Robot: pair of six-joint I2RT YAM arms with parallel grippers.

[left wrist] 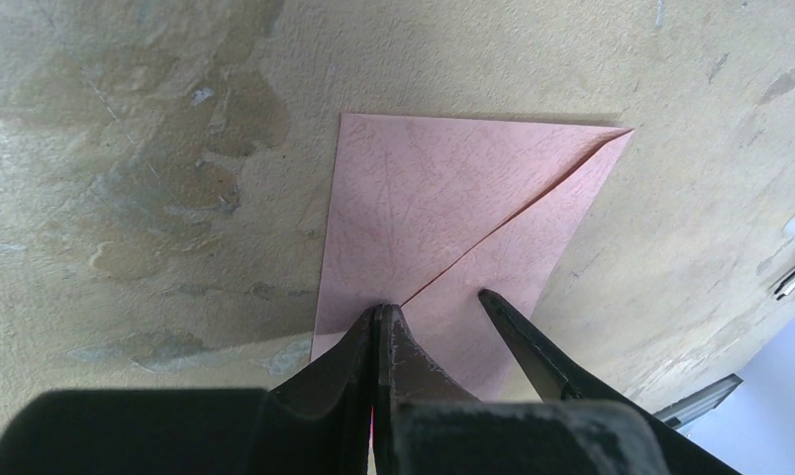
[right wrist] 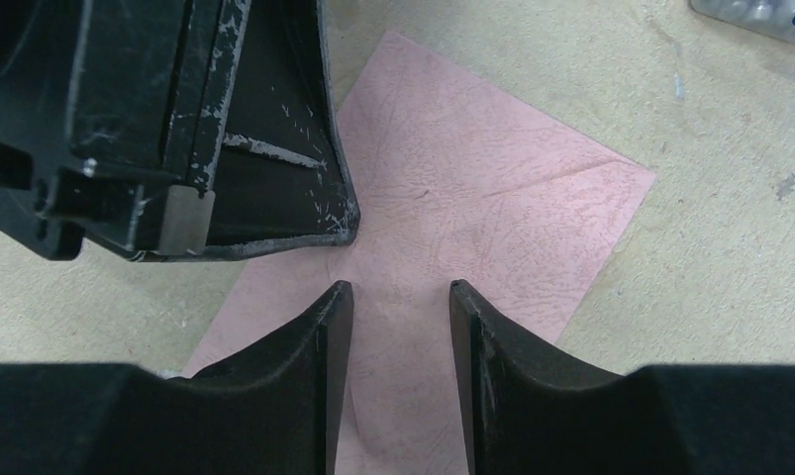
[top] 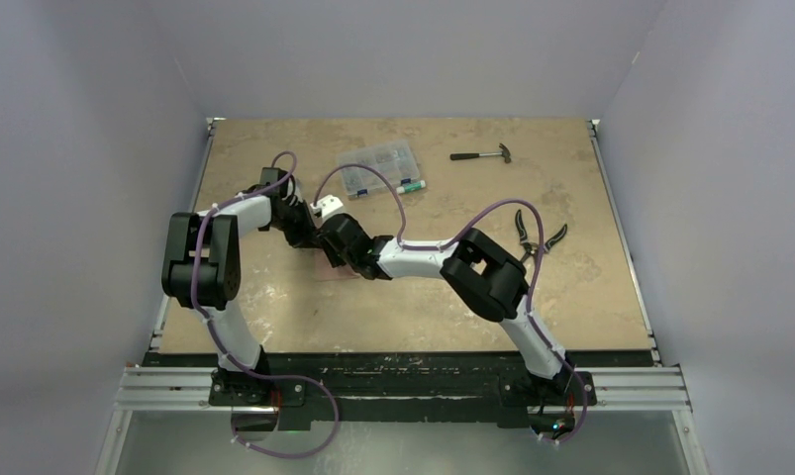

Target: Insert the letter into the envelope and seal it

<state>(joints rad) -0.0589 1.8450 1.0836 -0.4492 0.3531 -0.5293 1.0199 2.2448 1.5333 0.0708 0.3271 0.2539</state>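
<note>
Currently, nearest the arm bases, the right gripper (right wrist: 398,297) is seen with its jaws about half parted and nothing between them. Its fingertips are set over the envelope (right wrist: 482,188), with a strip of pink paper showing in the gap. Whether the tips touch the paper cannot be told.

Just beyond, the left gripper (left wrist: 381,315) is fully closed and holds nothing. Its joined tips are brought down at the point of the triangular flap (left wrist: 433,198), which is folded over the body.

Both grippers are thus directly above the envelope, which lies flat on the table (top: 274,307), so neither arm is the nearer. From the right jaws its long axis appears to run away and slightly rightward.

The letter is not visible and is judged to be inside already. Sealing is judged to turn on the flap point being pinned under the closed left tips.

Farther off, a clear compartment box (top: 378,168) and a hammer (top: 482,155) lie well apart.
</note>
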